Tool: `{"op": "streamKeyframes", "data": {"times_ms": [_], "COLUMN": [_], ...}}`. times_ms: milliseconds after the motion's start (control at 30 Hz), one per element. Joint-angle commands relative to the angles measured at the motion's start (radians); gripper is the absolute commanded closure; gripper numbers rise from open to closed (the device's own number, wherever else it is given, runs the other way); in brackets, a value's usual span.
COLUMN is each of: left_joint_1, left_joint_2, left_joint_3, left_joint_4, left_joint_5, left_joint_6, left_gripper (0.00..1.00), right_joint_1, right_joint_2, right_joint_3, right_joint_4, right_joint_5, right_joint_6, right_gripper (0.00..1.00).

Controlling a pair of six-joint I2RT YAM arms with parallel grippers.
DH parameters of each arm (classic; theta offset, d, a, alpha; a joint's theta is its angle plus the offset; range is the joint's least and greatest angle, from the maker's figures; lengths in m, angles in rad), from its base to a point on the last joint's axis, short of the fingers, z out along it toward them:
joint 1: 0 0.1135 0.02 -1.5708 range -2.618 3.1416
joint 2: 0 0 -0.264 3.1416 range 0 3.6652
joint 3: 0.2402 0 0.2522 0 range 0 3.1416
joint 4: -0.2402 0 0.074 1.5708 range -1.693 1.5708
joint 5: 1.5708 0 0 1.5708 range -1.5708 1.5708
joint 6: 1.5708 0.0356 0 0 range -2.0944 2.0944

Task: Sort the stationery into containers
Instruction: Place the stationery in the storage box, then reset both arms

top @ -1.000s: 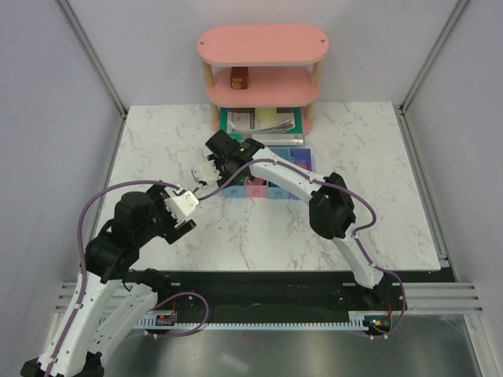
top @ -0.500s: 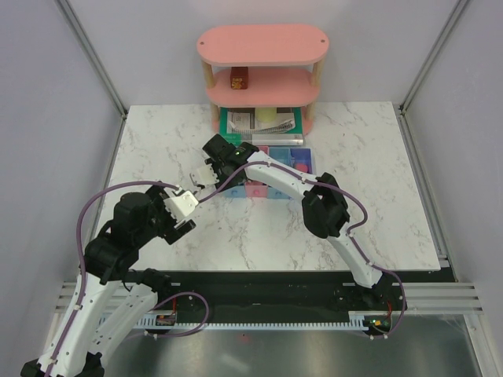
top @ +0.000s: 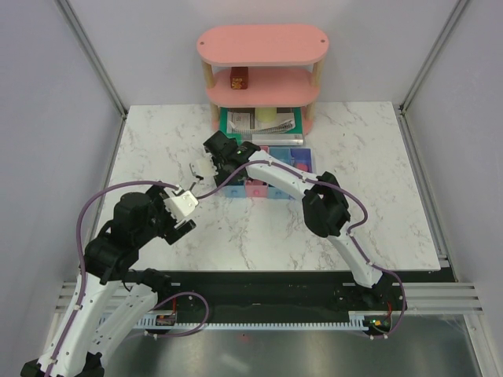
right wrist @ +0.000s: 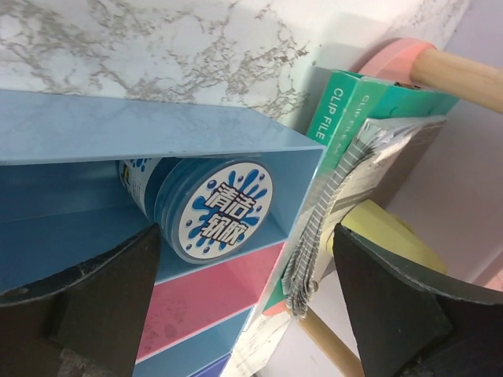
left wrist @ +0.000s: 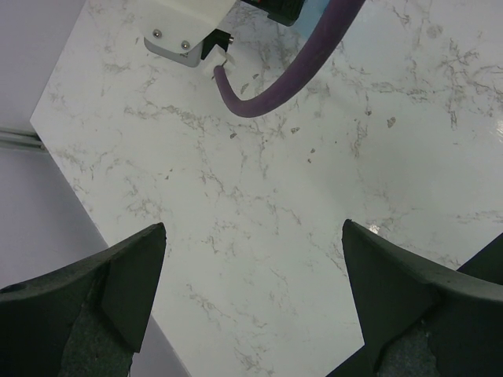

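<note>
The right claw (right wrist: 244, 298) hangs over the row of trays with its jaws wide apart, clamped on nothing. The round blue jar of cleaning gel (right wrist: 212, 208) lies inside the end light blue tray (right wrist: 157, 129), flat on its base with the printed face turned up toward the camera. The pink tray (right wrist: 196, 314) is the next one beside it. One dark finger is just beside the jar; I cannot tell if it touches it.

The main danger, in my judgement, is the way out. If the claw goes up at an angle, this near finger can catch the jar and pull it out over the thin wall. It can also hook the wall and move the whole light row. The jar rests on its flat base.

The other finger is close to the spiral notebook (right wrist: 346, 196) and the green clip files (right wrist: 346, 110) under the pink shelf (top: 262, 45). A sideways move can hit them.

The left claw (left wrist: 251, 290) is open and empty above the bare counter (left wrist: 259, 181). A purple cable (left wrist: 291, 71) hangs near the right arm, so the two arms may get tangled if they cross.
</note>
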Motion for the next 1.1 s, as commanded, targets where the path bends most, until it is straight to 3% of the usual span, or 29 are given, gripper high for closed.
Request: {"op": "streamKeyframes", "data": {"times_ms": [0,200,367,567,667,733,833,900,1067], "left_joint_1": [0.002,0.003,0.002,0.013,0.048,0.132,0.311,0.422,0.513], "left_joint_2": [0.003,0.089,0.177,0.344,0.450,0.525,0.601,0.663,0.672], "left_joint_3": [0.021,0.029,0.070,0.228,0.395,0.467,0.587,0.653,0.669], "left_joint_4": [0.014,0.005,-0.007,-0.007,-0.024,-0.036,-0.058,-0.073,-0.081], "left_joint_5": [0.015,-0.002,0.061,0.046,0.084,0.150,0.376,0.423,0.508], "left_joint_6": [-0.047,-0.079,-0.128,-0.194,-0.233,-0.251,-0.271,-0.266,-0.254], "left_gripper": [0.00,0.00,0.00,0.00,0.00,0.00,0.00,0.00,0.00], "right_joint_1": [-0.002,-0.030,-0.092,-0.242,-0.331,-0.384,-0.509,-0.605,-0.816], "right_joint_2": [-0.033,-0.127,-0.303,-0.556,-0.685,-0.740,-0.824,-0.864,-1.036], "right_joint_3": [-0.002,0.046,-0.073,-0.250,-0.322,-0.344,-0.327,-0.328,-0.438], "right_joint_4": [0.090,0.088,0.043,-0.043,-0.077,-0.103,-0.220,-0.293,-0.373], "right_joint_5": [0.072,0.095,0.106,-0.022,-0.124,-0.219,-0.363,-0.473,-0.614], "right_joint_6": [0.031,0.143,0.293,0.525,0.591,0.630,0.661,0.657,0.567], "right_gripper": [0.04,0.02,0.02,0.02,0.02,0.02,0.02,0.02,0.02]}}
